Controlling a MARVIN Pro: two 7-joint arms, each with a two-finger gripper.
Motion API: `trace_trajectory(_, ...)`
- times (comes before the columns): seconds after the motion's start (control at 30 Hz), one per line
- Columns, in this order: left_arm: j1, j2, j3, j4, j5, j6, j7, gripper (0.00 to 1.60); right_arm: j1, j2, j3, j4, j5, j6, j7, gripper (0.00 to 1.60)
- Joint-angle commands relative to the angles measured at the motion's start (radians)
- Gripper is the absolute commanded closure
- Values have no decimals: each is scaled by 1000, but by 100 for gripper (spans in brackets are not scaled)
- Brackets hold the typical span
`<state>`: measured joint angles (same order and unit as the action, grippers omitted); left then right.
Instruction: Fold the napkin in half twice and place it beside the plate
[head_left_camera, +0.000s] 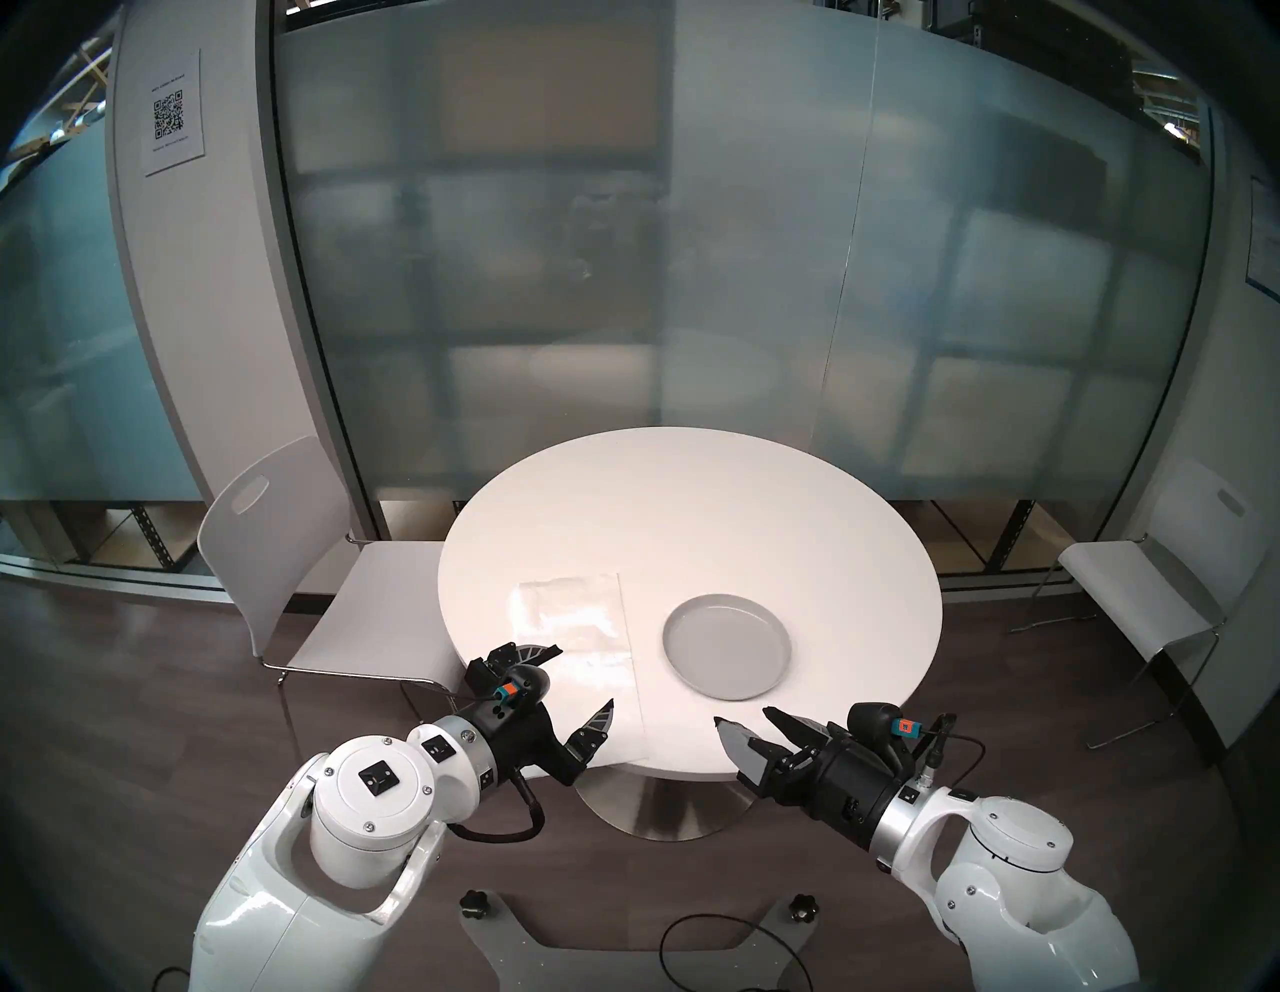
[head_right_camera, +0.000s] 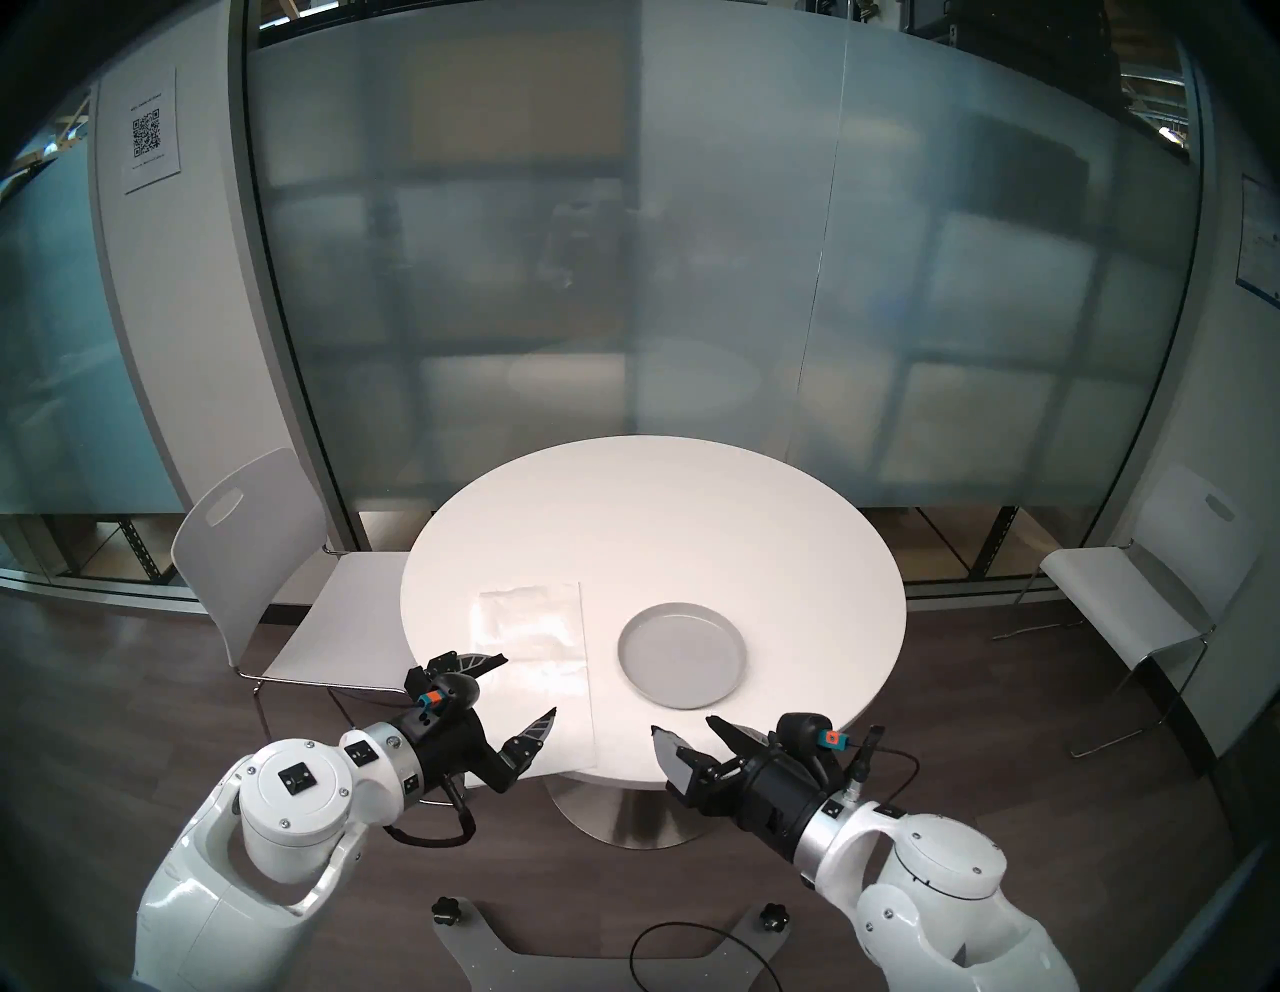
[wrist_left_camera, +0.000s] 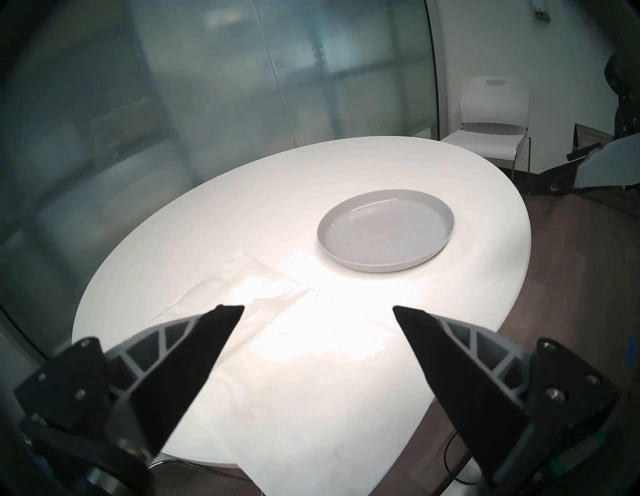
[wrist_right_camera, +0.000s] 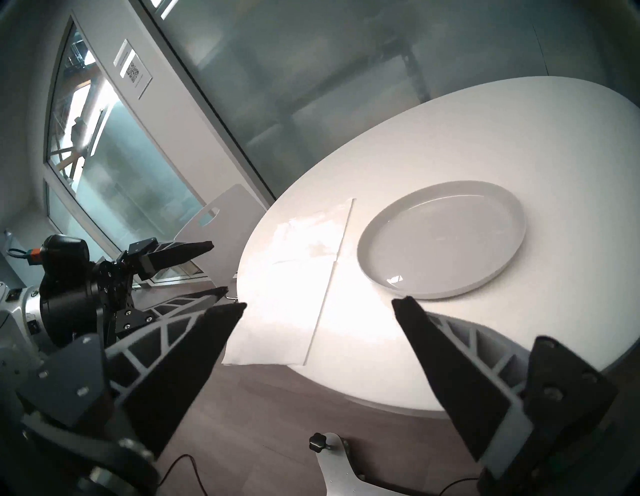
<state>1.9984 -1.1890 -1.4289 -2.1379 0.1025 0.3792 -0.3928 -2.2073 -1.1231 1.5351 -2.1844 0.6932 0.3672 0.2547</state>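
Observation:
The napkin (head_left_camera: 589, 623) is a thin white sheet lying flat on the round white table (head_left_camera: 692, 519), left of the plate. Its far part is glossy and crinkled, and its near end overhangs the table's front edge (wrist_right_camera: 263, 346). The light-grey plate (head_left_camera: 727, 648) sits empty to its right, with a narrow gap between them. My left gripper (head_left_camera: 585, 677) is open and empty, hovering over the napkin's near left part (wrist_left_camera: 294, 363). My right gripper (head_left_camera: 741, 715) is open and empty at the table's front edge, in front of the plate (wrist_right_camera: 443, 239) and right of the napkin.
A white chair (head_left_camera: 291, 554) stands close to the table's left side, and another chair (head_left_camera: 1143, 589) stands further off at the right. A frosted glass wall runs behind. The robot base with two knobs (head_left_camera: 474, 904) and a cable lie on the floor below.

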Motion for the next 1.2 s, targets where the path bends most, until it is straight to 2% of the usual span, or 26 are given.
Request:
trace_trajectory(0.0, 28, 3, 12, -9, 11, -16, 8, 0, -33, 17, 17, -23, -10, -52, 43, 0)
trace_trajectory(0.1, 33, 7, 11, -4, 8, -18, 9, 0, -39, 8, 25, -23, -7, -58, 45, 0)
trace_trajectory(0.3, 89, 53, -30, -24, -1, -32, -5, 0, -46, -10, 43, -13, -3, -74, 40, 0)
trace_trajectory(0.6, 164, 98, -32, -29, 32, -114, -16, 0, -2, -37, 61, 12, 18, -74, 24, 0)
trace_trajectory(0.87, 163, 122, -1, 2, 102, -203, -7, 0, 3, -52, 69, 13, 31, -77, 14, 0)
trace_trajectory(1.03, 158, 125, 7, 16, 117, -218, -6, 0, -3, -55, 78, 11, 38, -79, 11, 0)
trace_trajectory(1.1, 150, 129, 23, 31, 147, -233, 8, 0, -4, -56, 80, 11, 38, -82, 10, 0)
trace_trajectory(1.17, 140, 129, 37, 47, 167, -243, 18, 8, -5, -57, 81, 11, 40, -83, 11, 0)
